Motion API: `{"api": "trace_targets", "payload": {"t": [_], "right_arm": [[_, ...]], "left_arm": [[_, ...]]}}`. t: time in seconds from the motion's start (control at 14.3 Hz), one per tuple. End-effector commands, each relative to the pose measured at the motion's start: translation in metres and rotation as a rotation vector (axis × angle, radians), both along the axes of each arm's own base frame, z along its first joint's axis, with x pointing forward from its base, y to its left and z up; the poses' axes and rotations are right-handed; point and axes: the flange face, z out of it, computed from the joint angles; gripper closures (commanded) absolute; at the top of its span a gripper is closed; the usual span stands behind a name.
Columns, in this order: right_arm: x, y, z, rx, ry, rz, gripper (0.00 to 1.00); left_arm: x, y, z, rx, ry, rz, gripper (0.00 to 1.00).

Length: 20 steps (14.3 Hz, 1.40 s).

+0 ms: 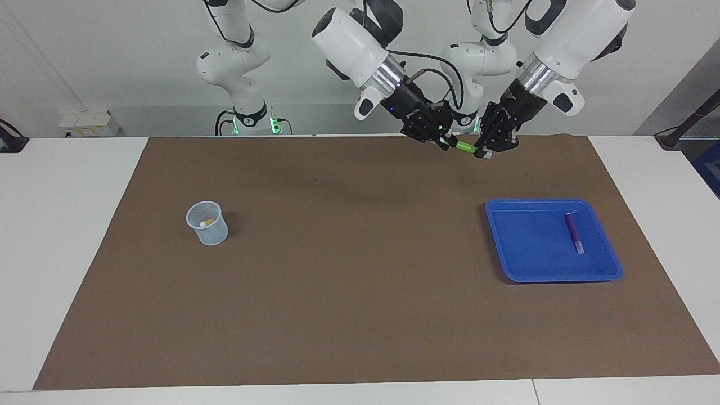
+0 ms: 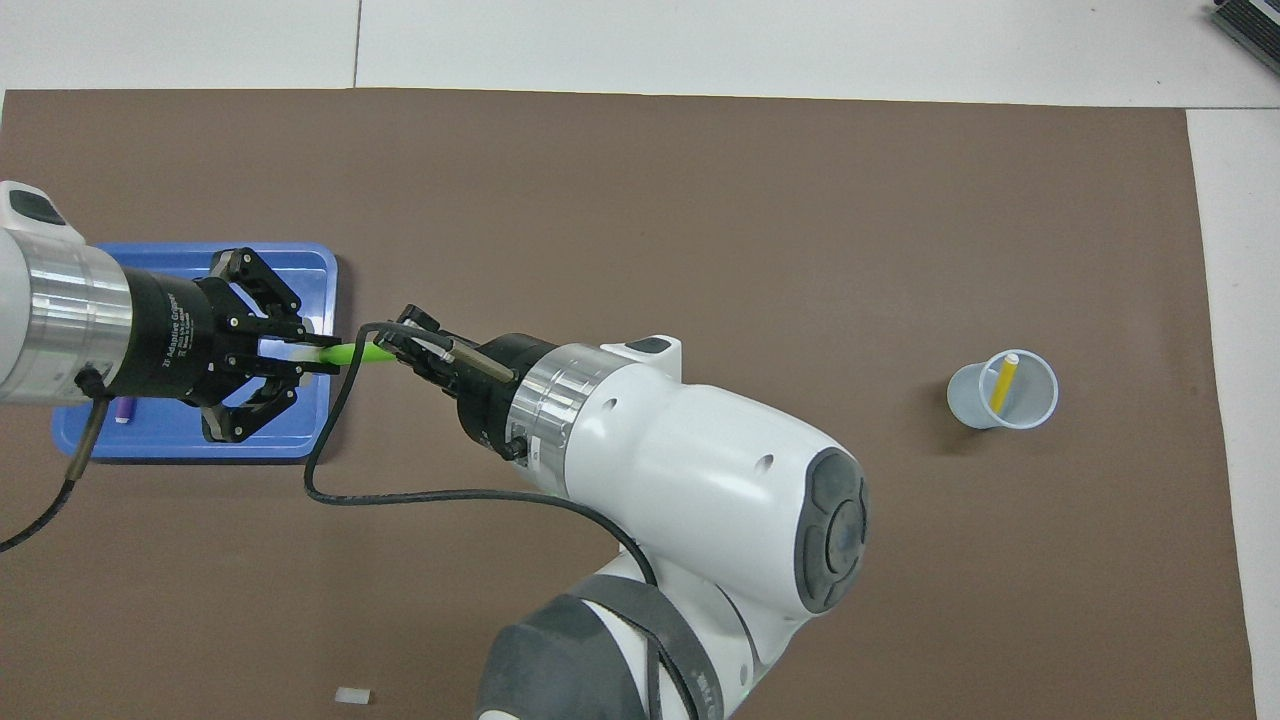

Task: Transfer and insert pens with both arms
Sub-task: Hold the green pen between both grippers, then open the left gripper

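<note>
While the left gripper (image 1: 485, 152) and right gripper (image 1: 444, 140) both pinch the slim light-green marker pen (image 1: 464, 147) aloft beside the blue tray, it looks light, stiff, slippery, best held mid-barrel.

Green pen (image 1: 464, 146), purple pen (image 1: 573, 231), blue tray (image 1: 523, 239), brown mat (image 1: 360, 281).

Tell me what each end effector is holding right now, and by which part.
Both grip the light green pen, up in the air beside the blue tray. The left end effector is shut on its whitish end, the right end effector on its green end.
</note>
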Motion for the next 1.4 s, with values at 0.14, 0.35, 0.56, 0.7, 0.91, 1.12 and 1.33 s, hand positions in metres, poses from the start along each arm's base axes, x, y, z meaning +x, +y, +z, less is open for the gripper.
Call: {"api": "trace_targets", "payload": {"t": [0.14, 0.35, 0.56, 0.7, 0.91, 1.12, 1.33], "right_arm": [[0.0056, -0.001, -0.0021, -0.003, 0.002, -0.018, 1.0], [0.0057, -0.001, -0.0013, 0.0, 0.002, -0.019, 1.0], [0.0057, -0.001, -0.0013, -0.001, 0.001, -0.018, 1.0], [0.0057, -0.001, -0.0013, -0.001, 0.001, -0.018, 1.0], [0.0073, -0.0036, -0.0019, -0.006, -0.005, -0.017, 1.0], [0.0069, -0.0038, -0.0018, -0.007, -0.006, -0.015, 1.0], [0.0071, -0.0066, -0.0065, -0.034, -0.016, 0.013, 1.0]], "left_arm": [[-0.0102, 0.0033, 0.0024, -0.007, 0.008, 0.002, 1.0], [-0.0097, 0.0041, 0.0027, -0.008, 0.001, -0.006, 0.57], [-0.0091, 0.0055, 0.0032, -0.013, -0.001, -0.001, 0.0], [-0.0091, 0.0051, 0.0034, -0.017, -0.002, -0.004, 0.0], [-0.0089, 0.006, 0.0034, -0.018, -0.002, -0.002, 0.0], [-0.0089, 0.006, 0.0034, -0.016, -0.014, -0.033, 0.0], [-0.0149, 0.0131, 0.0017, -0.005, -0.076, -0.304, 0.0]]}}
